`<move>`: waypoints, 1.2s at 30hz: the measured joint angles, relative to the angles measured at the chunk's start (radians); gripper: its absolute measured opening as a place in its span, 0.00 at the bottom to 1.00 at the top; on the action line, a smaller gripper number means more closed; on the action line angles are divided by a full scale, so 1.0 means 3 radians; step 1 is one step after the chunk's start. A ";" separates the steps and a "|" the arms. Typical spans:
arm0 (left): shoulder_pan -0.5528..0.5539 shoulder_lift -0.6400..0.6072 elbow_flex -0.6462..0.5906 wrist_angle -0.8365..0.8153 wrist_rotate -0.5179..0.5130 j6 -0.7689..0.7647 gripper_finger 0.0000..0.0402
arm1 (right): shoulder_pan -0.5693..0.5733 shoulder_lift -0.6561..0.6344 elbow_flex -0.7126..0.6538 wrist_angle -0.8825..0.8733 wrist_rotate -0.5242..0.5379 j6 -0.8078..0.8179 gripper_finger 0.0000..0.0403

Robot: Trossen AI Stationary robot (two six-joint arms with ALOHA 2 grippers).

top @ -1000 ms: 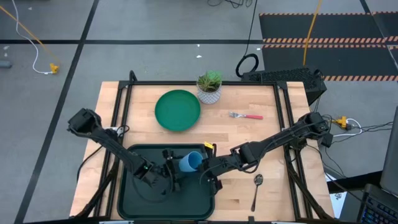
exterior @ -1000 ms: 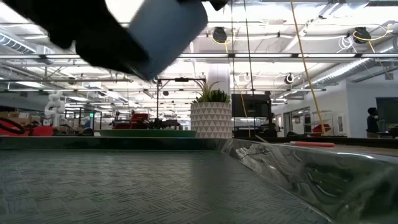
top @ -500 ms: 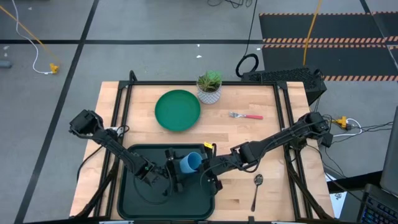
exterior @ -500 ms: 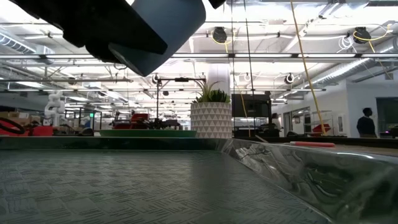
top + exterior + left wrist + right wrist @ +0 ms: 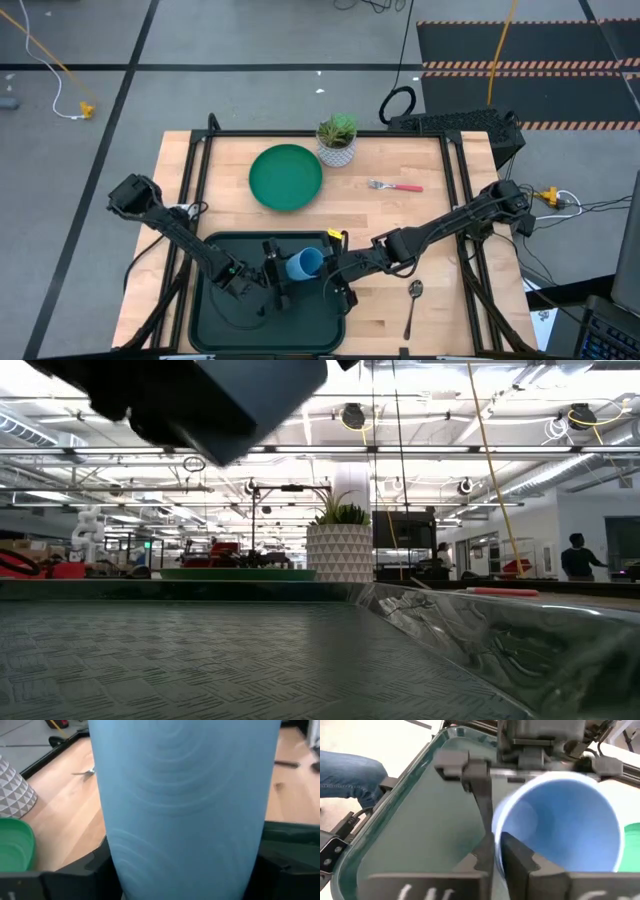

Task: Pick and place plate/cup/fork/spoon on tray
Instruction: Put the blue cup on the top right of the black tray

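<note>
The right claw (image 5: 322, 283) reaches in over the tray's (image 5: 215, 318) right rim and is clamped on the rim of the cup (image 5: 304, 263): in the right wrist view one finger (image 5: 517, 860) sits inside the cup's mouth and the other (image 5: 483, 851) just outside the wall. The cup (image 5: 565, 825) lies tilted on its side in the air above the tray's far right part, mouth toward the right arm. The left claw (image 5: 277, 272) meets it from the other side, its fingers either side of the cup's body, gripping it. In the left wrist view the cup (image 5: 185, 800) fills about the middle half of the picture, and that claw's own fingers show in part on either side of it. From table height only a cut-off blue corner of the cup (image 5: 265, 390) shows at the top edge, clear of the tray floor (image 5: 200, 660), with dark arm parts beside it.

The tray lies at the bench's (image 5: 440, 320) near edge, left of centre. The plate (image 5: 286, 177) rests on the bench beyond the tray, toward the far edge, just beside a plant pot (image 5: 337, 141). The fork (image 5: 396, 186) lies right of the plate, well apart from it. The spoon (image 5: 413, 305) lies near the bench's near right corner, past the right arm.
</note>
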 joint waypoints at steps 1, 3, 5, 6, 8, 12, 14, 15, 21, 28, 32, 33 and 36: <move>-0.0024 -0.0050 0.0000 -0.0051 -0.0034 -0.0015 0.71 | 0.0002 -0.0005 0.0002 0.0040 0.0006 -0.0001 0.10; -0.0089 -0.0166 0.0000 -0.0204 -0.0126 -0.0021 0.71 | 0.0015 -0.0038 0.0003 0.0067 0.0023 -0.0038 0.15; -0.0153 -0.0284 0.0001 -0.0340 -0.0214 -0.0061 0.72 | 0.0024 -0.0101 0.0003 0.0132 0.0037 -0.0057 0.21; -0.0193 -0.0342 0.0001 -0.0436 -0.0278 -0.0101 0.72 | 0.0035 -0.0145 0.0003 0.0133 0.0055 -0.0060 0.24; -0.0283 -0.0470 0.0000 -0.0630 -0.0401 -0.0169 0.72 | 0.0050 -0.0227 0.0003 0.0178 0.0040 -0.0060 0.29; -0.0483 -0.0667 0.0000 -0.0912 -0.0724 -0.0281 0.71 | 0.0107 -0.0373 0.0001 0.0206 0.0113 -0.0062 0.38; -0.0602 -0.0752 0.0000 -0.0994 -0.0923 -0.0329 0.71 | 0.0153 -0.0425 0.0001 0.0186 0.0234 -0.0077 0.40; -0.0655 -0.0784 0.0002 -0.1023 -0.1025 -0.0360 0.71 | 0.0175 -0.0439 0.0001 0.0180 0.0282 -0.0089 0.41; -0.0975 -0.0830 -0.0001 -0.1266 -0.1552 -0.0687 0.74 | 0.0221 -0.0425 -0.0012 0.0279 0.0280 -0.0125 0.43; -0.1159 -0.0829 -0.0239 -0.1254 -0.1777 -0.1248 0.71 | 0.0175 -0.0357 -0.0377 0.1488 0.0295 -0.0108 0.43; -0.1174 -0.0829 -0.0461 -0.0982 -0.1927 -0.1330 0.75 | 0.0137 -0.0252 -0.0400 0.1874 0.0452 -0.0142 0.43; -0.1173 -0.0829 -0.0531 -0.0889 -0.1970 -0.1327 0.75 | 0.0121 -0.0236 -0.0385 0.1884 0.0455 -0.0143 0.43; -0.1157 -0.0828 -0.0726 -0.0600 -0.2036 -0.1328 0.73 | 0.0080 -0.0192 -0.0326 0.1861 0.0456 -0.0148 0.43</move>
